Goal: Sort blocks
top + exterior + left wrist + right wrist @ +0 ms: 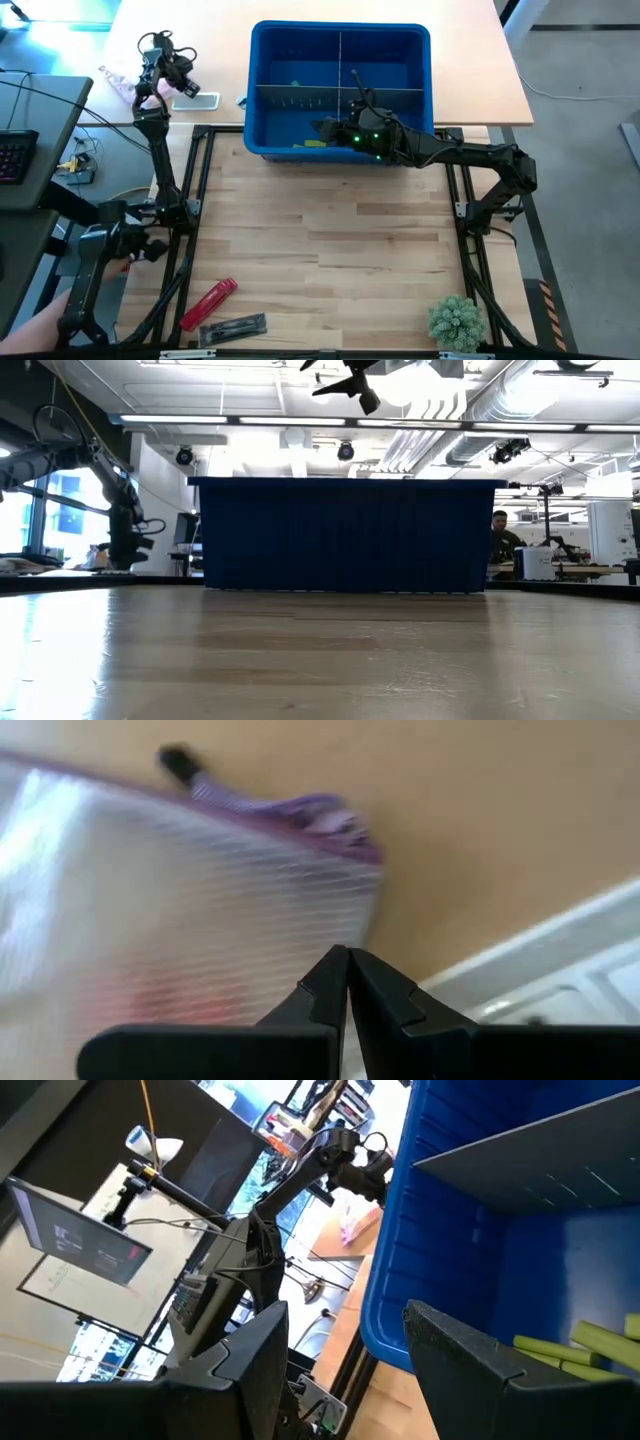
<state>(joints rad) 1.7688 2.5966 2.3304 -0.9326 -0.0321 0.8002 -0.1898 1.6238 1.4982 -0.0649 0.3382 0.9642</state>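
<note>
My right gripper point(322, 128) hangs over the blue bin's point(262, 100) near-left compartment, fingers point(455, 1355) apart, holding nothing I can see. Lime blocks point(560, 1350) lie in that compartment, just beside the fingers; a teal-green piece lies in the far-left compartment. My left gripper point(347, 965) is well left of the bin over a clear pouch point(150, 910), fingers closed, empty.

the wooden table point(330, 250) lies bare across its middle, open to passage; a red tool point(208, 303), a dark flat object point(233, 327) and a plant point(457, 322) crowd its near edge. the blue bin point(265, 90) blocks the far side, split by dividers point(300, 90), with the right arm point(460, 155) reaching over its near wall.
</note>
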